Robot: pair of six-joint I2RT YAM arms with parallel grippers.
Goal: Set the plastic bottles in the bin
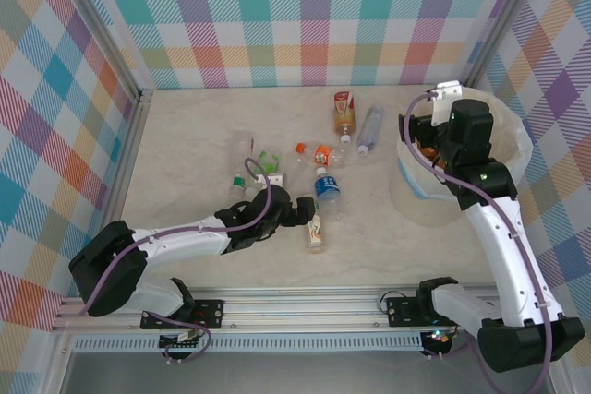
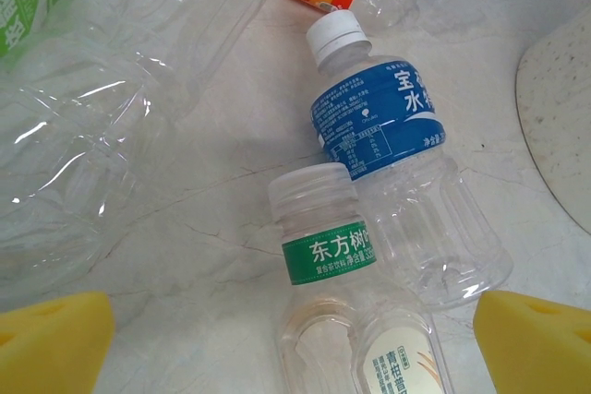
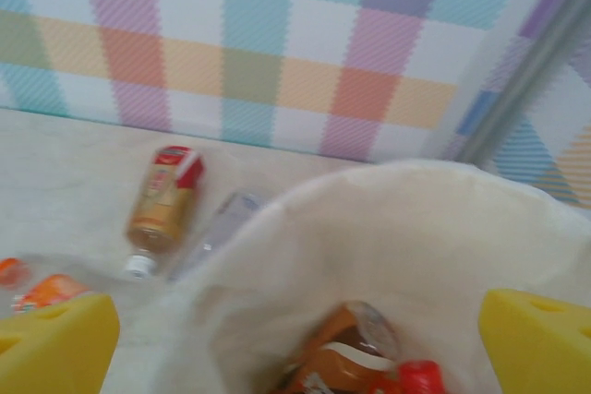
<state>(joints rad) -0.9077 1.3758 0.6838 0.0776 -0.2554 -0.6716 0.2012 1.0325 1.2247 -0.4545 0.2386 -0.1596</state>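
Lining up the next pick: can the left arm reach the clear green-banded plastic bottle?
Probably yes: the left gripper is open around the clear green-banded plastic bottle, though a blue-labelled bottle lies close beside it.

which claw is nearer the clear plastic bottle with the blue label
Left. The left claw sits just beside the blue-label bottle; the right claw is over the white-lined round bin.

Robot lab test cell, not a home or a shop. The enclosure is built from aluminium extrusion posts (image 1: 103,29) with printed plaid panels (image 1: 295,16) on three sides, and a marble-look tabletop (image 1: 185,136) serves as the work surface. The left arm (image 1: 185,244) and right arm (image 1: 506,246) are bolted to a slotted metal rail (image 1: 305,306) at the near edge. Purpose-built rig, no furniture.
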